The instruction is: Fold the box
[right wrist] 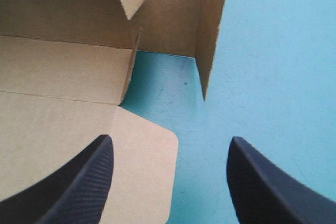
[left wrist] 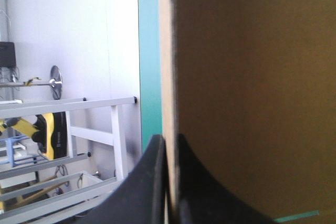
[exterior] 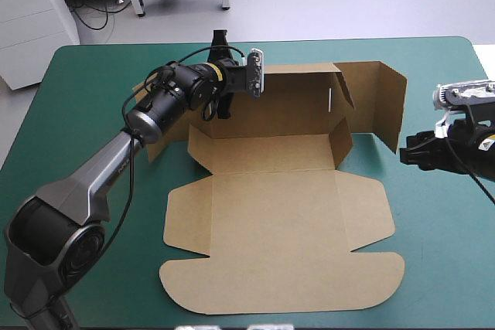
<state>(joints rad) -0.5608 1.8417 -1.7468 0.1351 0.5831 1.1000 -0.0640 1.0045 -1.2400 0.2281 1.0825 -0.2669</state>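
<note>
Left claw [left wrist: 167, 140] is clamped on the brown box [exterior: 278, 214], its black fingers all but meeting with a raised panel's edge standing between them (board fills nearly everything ahead of that claw on one side, and a thin strip of teal-green shows on the other). From above, this claw sits at the box's far-left corner and its arm crosses over the box's left end, so the flap under it is mostly hidden. The box lies on the teal-green tabletop [exterior: 433, 268] between the two claws and is partly formed. The long back wall is up. The right end wall is up, with a small tab bent inward at the corner. One more panel stands upright beyond that end, on the right claw's side. The base lies flat. The lid, with its rounded flaps, lies flat on the side toward the near edge. Right claw [right wrist: 170, 139] is wide open and holds nothing, off the box's right end and apart from the board. Ahead of it stand the upright end panel and the corner of the raised wall. A rounded flap lies flat on the tabletop by its inner finger, with bare teal-green under the outer finger.
</note>
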